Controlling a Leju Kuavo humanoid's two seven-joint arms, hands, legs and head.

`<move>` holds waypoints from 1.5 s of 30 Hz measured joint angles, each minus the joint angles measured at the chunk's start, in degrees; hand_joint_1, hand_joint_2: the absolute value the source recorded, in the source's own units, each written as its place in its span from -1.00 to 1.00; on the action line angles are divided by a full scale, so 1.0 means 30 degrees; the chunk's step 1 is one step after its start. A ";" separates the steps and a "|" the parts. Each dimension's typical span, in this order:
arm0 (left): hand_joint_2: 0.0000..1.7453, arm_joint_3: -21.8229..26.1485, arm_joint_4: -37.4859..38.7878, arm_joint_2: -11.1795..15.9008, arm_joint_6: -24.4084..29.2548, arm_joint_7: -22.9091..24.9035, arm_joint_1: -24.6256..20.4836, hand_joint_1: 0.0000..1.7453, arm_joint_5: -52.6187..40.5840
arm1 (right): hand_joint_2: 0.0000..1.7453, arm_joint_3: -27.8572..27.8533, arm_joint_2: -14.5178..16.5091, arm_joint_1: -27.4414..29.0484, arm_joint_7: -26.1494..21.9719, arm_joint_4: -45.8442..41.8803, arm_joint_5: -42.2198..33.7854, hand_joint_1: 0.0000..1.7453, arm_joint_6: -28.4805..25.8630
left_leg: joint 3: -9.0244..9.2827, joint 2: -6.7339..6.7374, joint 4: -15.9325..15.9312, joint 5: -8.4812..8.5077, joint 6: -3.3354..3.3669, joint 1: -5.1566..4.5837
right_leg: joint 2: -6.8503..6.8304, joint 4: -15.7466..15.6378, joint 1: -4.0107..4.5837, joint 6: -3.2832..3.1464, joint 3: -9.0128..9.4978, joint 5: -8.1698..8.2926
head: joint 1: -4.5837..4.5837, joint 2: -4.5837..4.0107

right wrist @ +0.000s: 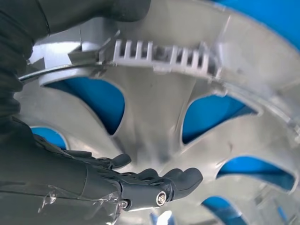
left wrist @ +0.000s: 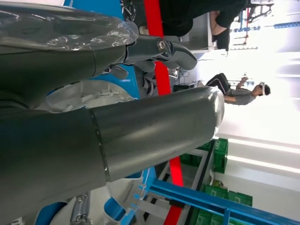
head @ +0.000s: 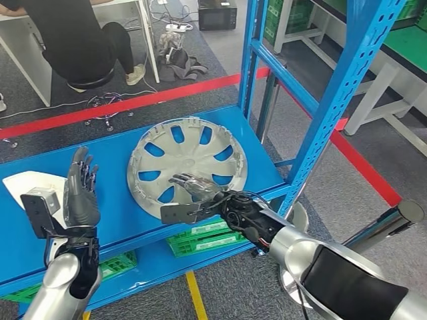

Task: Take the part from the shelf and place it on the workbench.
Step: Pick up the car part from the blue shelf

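The part is a silver hubcap (head: 186, 160) with several blue-backed cut-outs, lying flat on the blue shelf (head: 111, 220). My right hand (head: 199, 190) reaches in low over its front rim, fingers stretched across the spokes and holding nothing. In the right wrist view the fingers (right wrist: 155, 185) lie close over the hubcap (right wrist: 159, 117) and the thumb (right wrist: 106, 9) sits apart, on the other side of its toothed rim. My left hand (head: 81, 190) is raised above the shelf, left of the hubcap, fingers spread and empty. The left wrist view shows its thumb (left wrist: 141, 126) close up.
A white object (head: 30, 183) lies on the shelf at far left. Green crates (head: 206, 237) sit on the level below. Blue shelf uprights (head: 332, 100) rise on the right. A seated person (head: 75, 40) is behind the red floor tape (head: 126, 103). A green-topped bench (head: 407, 47) stands far right.
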 joint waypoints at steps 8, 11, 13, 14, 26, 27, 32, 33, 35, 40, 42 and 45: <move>-1.00 0.0000 -0.0095 0.0124 0.0015 0.0002 0.0000 -1.00 0.0000 | 1.00 -0.0129 0.0548 -0.0030 -0.0442 0.0104 -0.0559 -1.00 0.0863 | 0.0071 0.0029 -0.0017 -0.0028 -0.0040 0.0004 | 0.0040 0.0000 -0.0001 -0.0016 0.0044 -0.0012 | 0.0000 -0.0002; -1.00 0.0000 -0.0095 0.0142 -0.0148 -0.0093 -0.0004 -1.00 0.0005 | 1.00 -0.0213 0.0650 -0.0047 -0.0588 0.0095 -0.1261 -1.00 0.1325 | 0.0083 0.0034 -0.0019 -0.0042 -0.0062 0.0008 | 0.0045 0.0000 -0.0001 -0.0040 0.0055 -0.0027 | -0.0006 0.0000; -1.00 0.0000 -0.0095 0.0151 -0.0302 -0.0195 -0.0012 -1.00 0.0016 | 1.00 -0.0262 0.0743 -0.0061 -0.0623 0.0043 -0.1763 -1.00 0.1936 | 0.0107 0.0037 -0.0019 -0.0060 -0.0090 0.0024 | 0.0047 0.0000 0.0001 -0.0060 0.0076 -0.0040 | -0.0002 0.0000; -1.00 0.0000 -0.0095 0.0157 -0.0361 -0.0237 -0.0017 -1.00 0.0020 | 1.00 -0.0271 0.0794 -0.0062 -0.0579 -0.0019 -0.1960 -1.00 0.2245 | 0.0123 0.0038 -0.0019 -0.0068 -0.0102 0.0032 | 0.0049 0.0000 0.0004 -0.0074 0.0090 -0.0049 | 0.0002 0.0000; -1.00 0.0000 -0.0093 0.0166 -0.0731 -0.0302 -0.0169 -1.00 -0.0036 | 1.00 -0.0082 0.1075 -0.0029 -0.0129 -0.0718 -0.4695 -1.00 0.3333 | 0.0164 0.0037 -0.0030 -0.0101 -0.0156 0.0080 | 0.0045 0.0000 0.0087 -0.0140 0.0128 -0.0091 | -0.0026 0.0000; -1.00 0.0000 -0.0091 0.0166 -0.0771 -0.0306 -0.0210 -1.00 -0.0036 | 1.00 -0.0084 0.1075 -0.0034 -0.0091 -0.0738 -0.5094 -1.00 0.3364 | 0.0165 0.0037 -0.0030 -0.0103 -0.0160 0.0083 | 0.0045 0.0000 0.0092 -0.0140 0.0129 -0.0092 | -0.0026 0.0000; -1.00 0.0000 -0.0087 0.0177 -0.0840 -0.0313 -0.0336 -1.00 -0.0036 | 1.00 -0.0177 0.1075 -0.0080 -0.0045 -0.0823 -0.6454 -1.00 0.3522 | 0.0163 0.0037 -0.0029 -0.0112 -0.0172 0.0087 | 0.0047 0.0001 0.0098 -0.0142 0.0130 -0.0093 | -0.0022 0.0000; -1.00 0.0000 -0.0087 0.0178 -0.0849 -0.0313 -0.0350 -1.00 -0.0036 | 1.00 -0.0180 0.1075 -0.0080 -0.0016 -0.0849 -0.6437 -1.00 0.3524 | 0.0163 0.0037 -0.0029 -0.0113 -0.0175 0.0088 | 0.0047 0.0000 0.0098 -0.0144 0.0129 -0.0094 | -0.0022 0.0000; -1.00 0.0000 -0.0087 0.0180 -0.0865 -0.0313 -0.0386 -1.00 -0.0036 | 1.00 -0.0144 0.1075 -0.0072 0.0100 -0.0904 -0.6219 -1.00 0.3495 | 0.0163 0.0037 -0.0029 -0.0117 -0.0179 0.0090 | 0.0047 0.0000 0.0099 -0.0153 0.0127 -0.0100 | -0.0022 0.0000; -1.00 0.0000 -0.0080 0.0180 -0.0845 -0.0313 -0.0511 -1.00 -0.0036 | 1.00 0.0502 0.1075 0.0009 0.0505 -0.0929 -0.4294 -1.00 0.2643 | 0.0169 0.0038 -0.0030 -0.0124 -0.0191 0.0099 | 0.0049 -0.0001 0.0104 -0.0164 0.0128 -0.0108 | -0.0027 0.0000; -1.00 0.0000 -0.0080 0.0180 -0.0838 -0.0313 -0.0552 -1.00 -0.0036 | 1.00 0.0930 0.1075 0.0078 0.0627 -0.0915 -0.3096 -1.00 0.2074 | 0.0175 0.0039 -0.0031 -0.0128 -0.0197 0.0103 | 0.0050 -0.0002 0.0107 -0.0167 0.0130 -0.0109 | -0.0025 0.0000; -1.00 0.0000 -0.0078 0.0169 -0.0861 -0.0313 -0.0595 -1.00 -0.0036 | 1.00 0.1591 0.1075 0.0176 0.0743 -0.0847 -0.1584 -1.00 0.1256 | 0.0185 0.0042 -0.0031 -0.0128 -0.0198 0.0106 | 0.0050 -0.0002 0.0108 -0.0169 0.0133 -0.0111 | -0.0026 0.0000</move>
